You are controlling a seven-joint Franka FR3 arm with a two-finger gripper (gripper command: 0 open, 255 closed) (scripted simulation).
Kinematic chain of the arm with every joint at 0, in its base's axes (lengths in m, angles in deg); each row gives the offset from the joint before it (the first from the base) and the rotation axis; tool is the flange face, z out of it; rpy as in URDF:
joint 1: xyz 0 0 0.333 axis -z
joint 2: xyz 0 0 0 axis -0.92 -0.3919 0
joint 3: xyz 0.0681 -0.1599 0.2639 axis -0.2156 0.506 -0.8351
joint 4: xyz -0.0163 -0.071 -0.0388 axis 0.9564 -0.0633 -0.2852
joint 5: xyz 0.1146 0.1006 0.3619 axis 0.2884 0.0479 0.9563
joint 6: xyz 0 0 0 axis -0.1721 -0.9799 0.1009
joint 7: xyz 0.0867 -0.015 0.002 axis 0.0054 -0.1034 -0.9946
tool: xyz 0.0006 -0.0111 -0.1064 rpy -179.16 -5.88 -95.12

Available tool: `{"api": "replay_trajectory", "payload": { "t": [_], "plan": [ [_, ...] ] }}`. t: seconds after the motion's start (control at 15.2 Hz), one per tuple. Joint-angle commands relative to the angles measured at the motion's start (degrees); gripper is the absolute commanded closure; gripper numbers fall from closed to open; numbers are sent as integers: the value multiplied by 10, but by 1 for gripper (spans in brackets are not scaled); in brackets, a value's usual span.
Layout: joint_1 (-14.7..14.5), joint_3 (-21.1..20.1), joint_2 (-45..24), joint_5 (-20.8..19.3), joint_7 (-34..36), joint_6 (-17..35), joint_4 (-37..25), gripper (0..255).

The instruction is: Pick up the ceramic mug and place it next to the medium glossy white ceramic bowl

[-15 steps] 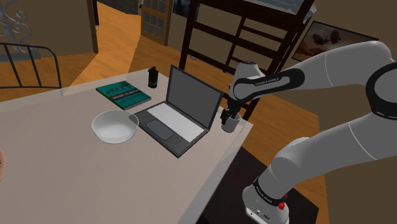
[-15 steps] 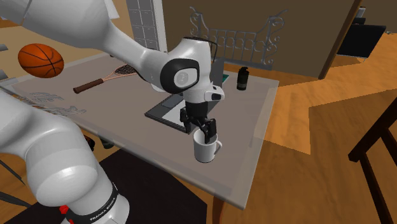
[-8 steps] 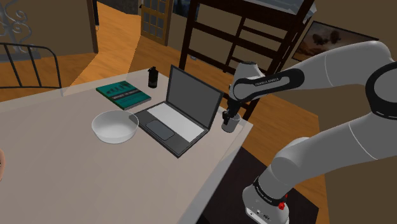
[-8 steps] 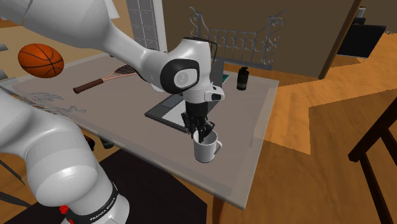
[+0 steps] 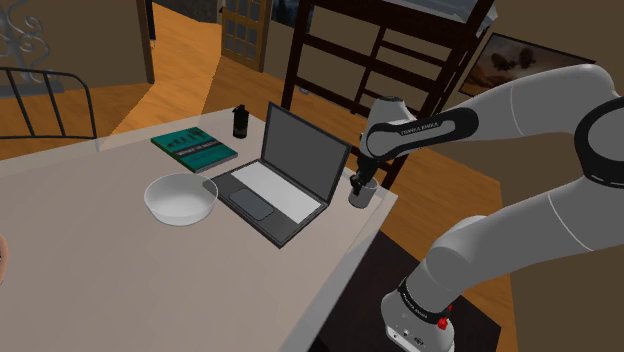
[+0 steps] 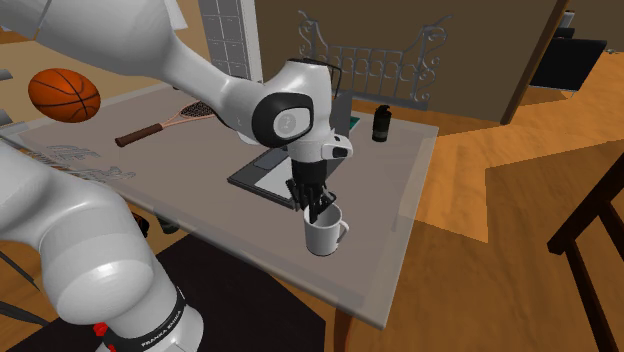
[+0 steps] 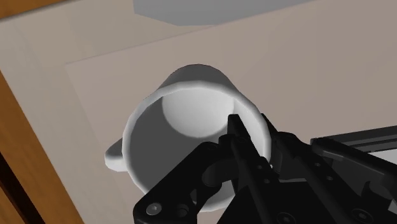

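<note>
Since a second ago the gripper has dropped a little toward the white mug and its fingers have drawn together. Over the last half second hardly anything has shifted.

In the wrist view the fingers pinch the white mug's wall near the rim, one inside the cup and the other outside it. The gripper is clamped on that wall.

In the shoulder view the white mug stands upright on the tabletop, right of centre in the frame and close to the tabletop's right edge. It sits just beside the open laptop's right side, with the gripper coming down onto it from above.

The white bowl sits left of the laptop, well apart from the mug, with the laptop between them. A teal book lies above the bowl in the frame, and a small dark bottle stands near the tabletop's far edge.

In the second exterior view the mug's handle points to the frame's right. A basketball and a racket show at the upper left.
</note>
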Motion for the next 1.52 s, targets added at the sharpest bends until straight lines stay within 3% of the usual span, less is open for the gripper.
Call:
{"api": "replay_trajectory", "payload": {
  "t": [0.0,1.45],
  "plan": [
    [0,-1,6,1,-1,-10,-4,255],
    [-4,-15,86,16,-14,-206,-120,255]
  ]
}}
